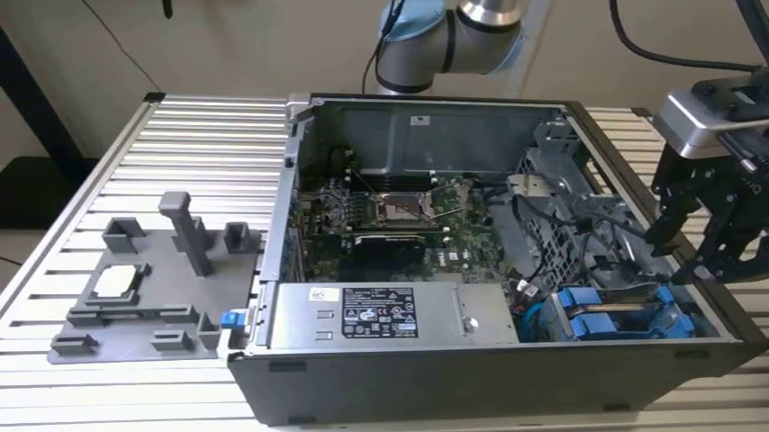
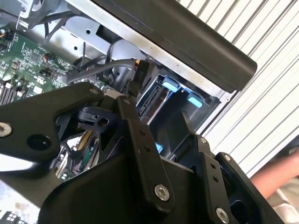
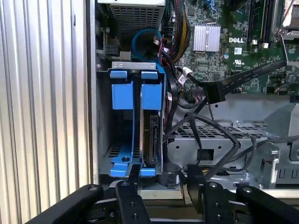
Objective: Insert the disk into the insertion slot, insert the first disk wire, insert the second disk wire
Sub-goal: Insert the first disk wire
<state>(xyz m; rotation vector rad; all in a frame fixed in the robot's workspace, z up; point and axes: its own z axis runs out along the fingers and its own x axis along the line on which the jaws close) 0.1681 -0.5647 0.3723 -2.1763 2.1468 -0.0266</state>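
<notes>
The disk point(image 3: 152, 135) stands on edge in its blue carrier inside the insertion slot point(image 3: 103, 140) of the grey drive cage, beside a second blue carrier point(image 3: 120, 93). In the exterior view both blue carriers point(image 1: 607, 315) sit in the case's near right corner. My gripper point(image 3: 163, 184) hovers just above that bay, open, its black fingers point(image 3: 133, 186) apart with nothing between them. It hangs over the case's right wall in the exterior view point(image 1: 679, 261). A loose black flat cable ends in a connector point(image 3: 215, 93) lying beside the cage. In the second wrist view, a black connector point(image 2: 142, 70) sits close to one fingertip point(image 2: 133, 91).
The silver labelled power-supply box point(image 1: 391, 315) fills the case's near side, and the green motherboard point(image 1: 384, 216) lies behind it. Black cables point(image 3: 205, 130) loop beside the cage. A grey fixture plate point(image 1: 144, 279) rests on the slatted table at the exterior view's left. Part of a person's arm point(image 2: 275, 177) is beside the case.
</notes>
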